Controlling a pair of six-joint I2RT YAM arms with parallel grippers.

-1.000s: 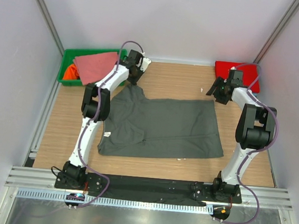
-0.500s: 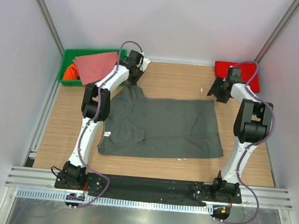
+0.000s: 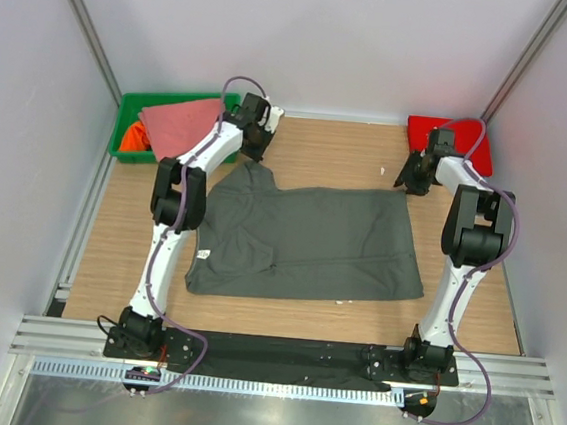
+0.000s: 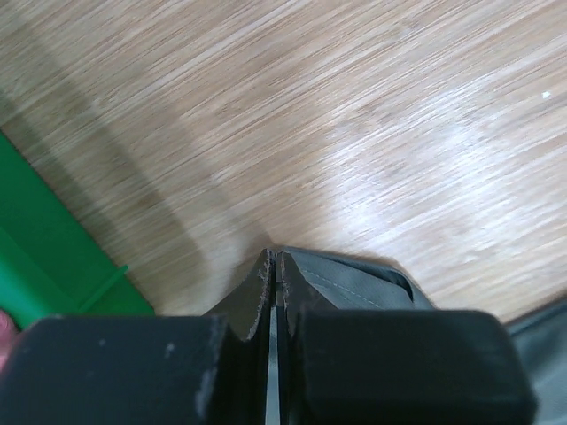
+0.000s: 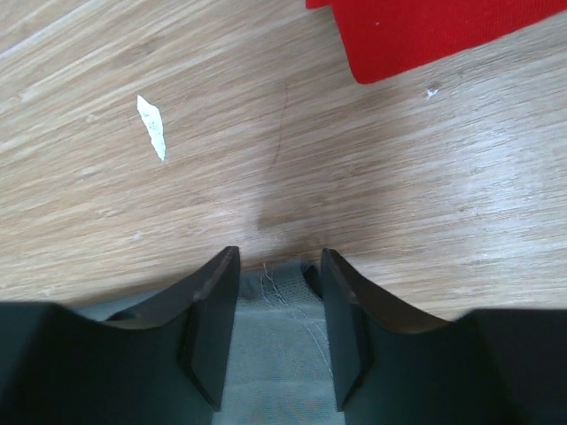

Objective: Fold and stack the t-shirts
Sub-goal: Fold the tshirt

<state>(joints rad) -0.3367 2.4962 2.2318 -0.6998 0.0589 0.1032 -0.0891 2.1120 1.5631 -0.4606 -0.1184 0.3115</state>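
Bench: pale wooden bench (image 3: 339,153), both arms reaching out to its far edge.
Main garment: there's the dark grey short-sleeved cloth t-shirt (image 3: 306,240), spread flat across the middle of the bench, its small white neck label (image 3: 202,255) towards the near-left corner.
Left gripper: the left gripper (image 4: 273,266) has its jaws pressed tight together on a pinch of the grey shirt's far-left corner, and the cloth peaks up off the wood there.
Right gripper: the right gripper (image 5: 279,266) has its jaws parted, one finger on each side of the shirt's far-right corner. Grey fabric lies in the gap, not clamped.
Far-right corner: a folded red cloth t-shirt (image 5: 425,27) lies flat, just beyond the right gripper.
Far-left corner: a green plastic bin (image 3: 169,99), with a salmon-pink cloth t-shirt (image 3: 181,124) draped over it and an orange cloth t-shirt (image 3: 133,138) bunched inside.
Loose bit: a small white scrap (image 5: 152,127) on the bare wood, near the right gripper.
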